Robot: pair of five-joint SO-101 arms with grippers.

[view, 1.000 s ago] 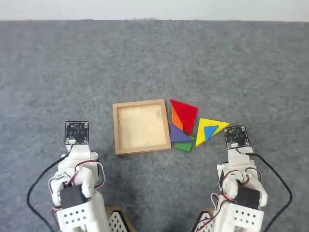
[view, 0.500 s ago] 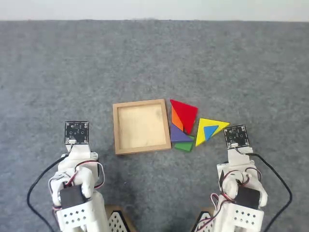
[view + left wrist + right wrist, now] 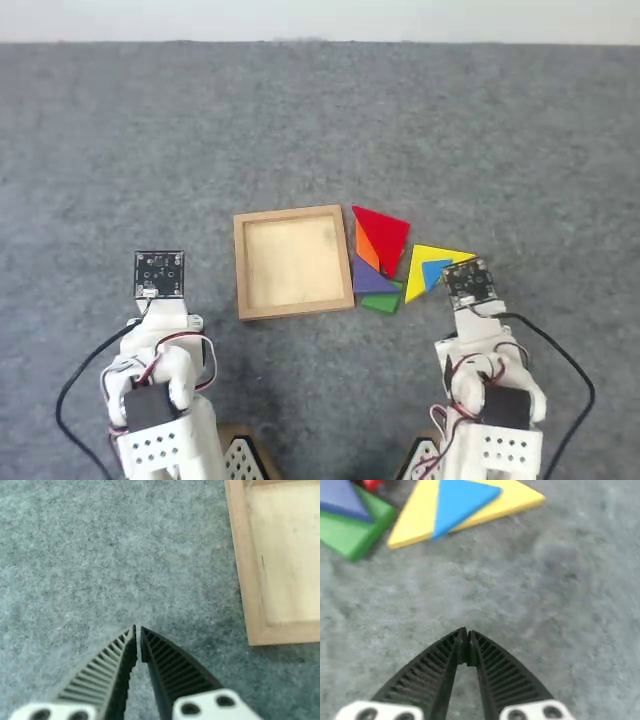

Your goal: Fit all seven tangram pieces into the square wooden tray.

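The square wooden tray [image 3: 292, 262] lies mid-table with nothing in it. Just right of it lies a cluster of tangram pieces: a red triangle [image 3: 383, 235], an orange piece [image 3: 366, 246], a purple triangle [image 3: 372, 279], a green piece [image 3: 381, 301], and a yellow triangle [image 3: 450, 259] with a blue triangle [image 3: 434, 272] on top. My right gripper [image 3: 466, 631] is shut and empty above the carpet, a little short of the yellow triangle [image 3: 412, 527] and blue triangle [image 3: 460, 500]. My left gripper [image 3: 138, 630] is shut and empty, beside the tray's rim [image 3: 240, 555].
Grey carpet [image 3: 320, 130] covers the whole table. The left arm [image 3: 160, 275] stands near the front, left of the tray. The right arm [image 3: 470, 284] stands at the front right, its wrist at the yellow piece's right corner. The green piece [image 3: 350, 535] lies partly under the purple one [image 3: 345, 500].
The right arm has shifted left and a little forward, toward the yellow and blue pieces. The left arm and all pieces have stayed put.
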